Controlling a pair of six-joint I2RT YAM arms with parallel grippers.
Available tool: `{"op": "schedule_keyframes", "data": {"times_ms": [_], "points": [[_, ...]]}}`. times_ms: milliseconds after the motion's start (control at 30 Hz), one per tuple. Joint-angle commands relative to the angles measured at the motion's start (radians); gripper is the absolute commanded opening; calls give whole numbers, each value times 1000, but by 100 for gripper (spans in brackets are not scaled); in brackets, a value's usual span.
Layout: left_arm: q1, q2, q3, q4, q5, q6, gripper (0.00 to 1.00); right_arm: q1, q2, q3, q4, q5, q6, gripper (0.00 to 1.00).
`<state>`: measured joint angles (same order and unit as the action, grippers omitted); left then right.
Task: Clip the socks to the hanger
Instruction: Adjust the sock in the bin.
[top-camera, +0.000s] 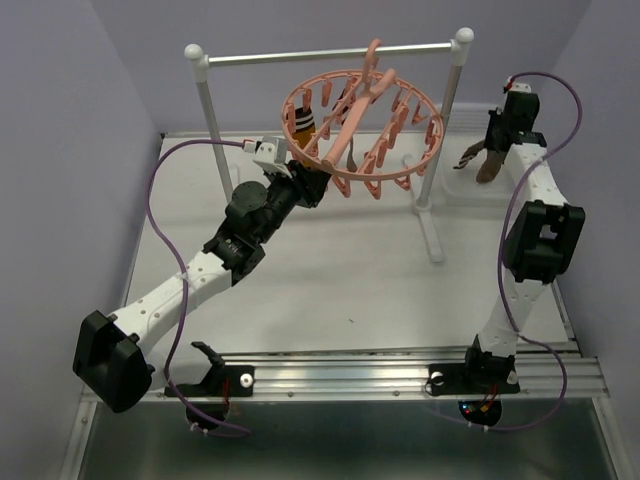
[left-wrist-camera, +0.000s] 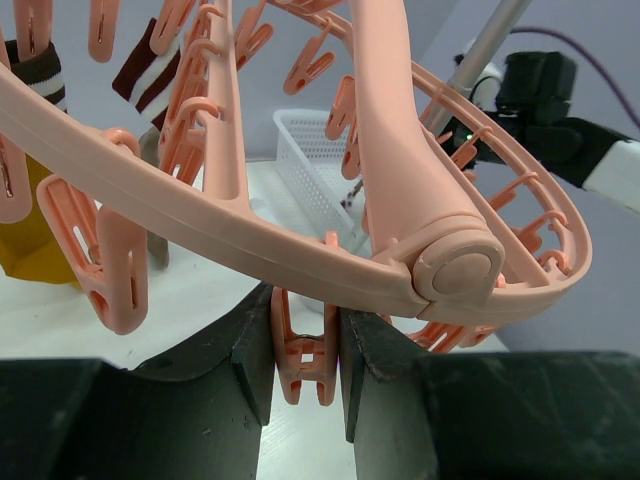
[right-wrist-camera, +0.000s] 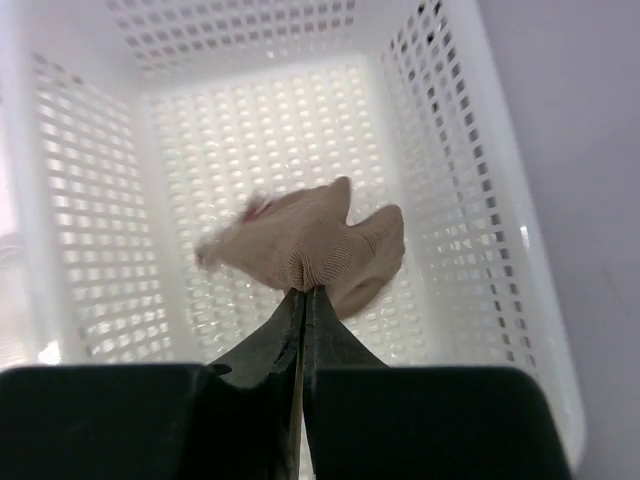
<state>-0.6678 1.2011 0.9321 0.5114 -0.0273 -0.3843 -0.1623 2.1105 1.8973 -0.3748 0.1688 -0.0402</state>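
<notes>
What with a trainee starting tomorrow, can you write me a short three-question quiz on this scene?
1. True or false: the right hand grips a beige fabric sock over the white perforated plastic basket.
2. What is the left hand squeezing? A: a salmon-pink plastic clip. B: a sock. C: nothing.
3. Fill in: the round salmon-pink plastic hanger hangs from the ___.
Key: 1 true; 2 A; 3 silver metal rail.

I see a salmon-pink hanger (left-wrist-camera: 250, 240), a mustard sock (left-wrist-camera: 35, 240) with a dark-and-white striped cuff, and a possibly tan sock (right-wrist-camera: 310, 245).
</notes>
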Motion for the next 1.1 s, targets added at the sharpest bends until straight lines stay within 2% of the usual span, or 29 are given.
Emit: {"op": "schedule_keyframes", "data": {"times_ms": [0,167,333,400,467,567,633,867,900,967,1067], "points": [[-9,-35,34,44,-11,-1,0,-5,-136,-87,83,-60,-15,1],[-10,-32,28,45,-11,1,0,-5,-181,-211,97,-117,-27,1],[-10,-32,30,45,-5,4,0,-5,-173,-293,96,-39,-32,1],[-12,-32,30,44,-5,4,0,-5,-167,-311,97,53,-20,4],[-12,-31,33,44,-5,4,0,-5,-156,-307,96,133,-6,5],[-12,-28,36,44,-2,5,0,-5,-115,-279,79,330,11,6],[-12,-26,36,44,-3,4,0,-5,-100,-244,54,394,17,7],[-13,-23,39,44,-11,-1,0,-5,-101,-208,34,396,-29,19],[-13,-23,40,44,-11,-2,0,-5,-104,-207,33,373,-74,21],[-15,-20,40,44,-8,-2,0,-5,-127,-216,34,296,-150,37],[-15,-21,42,41,-3,1,0,-5,-193,-270,33,13,-367,64]]}}
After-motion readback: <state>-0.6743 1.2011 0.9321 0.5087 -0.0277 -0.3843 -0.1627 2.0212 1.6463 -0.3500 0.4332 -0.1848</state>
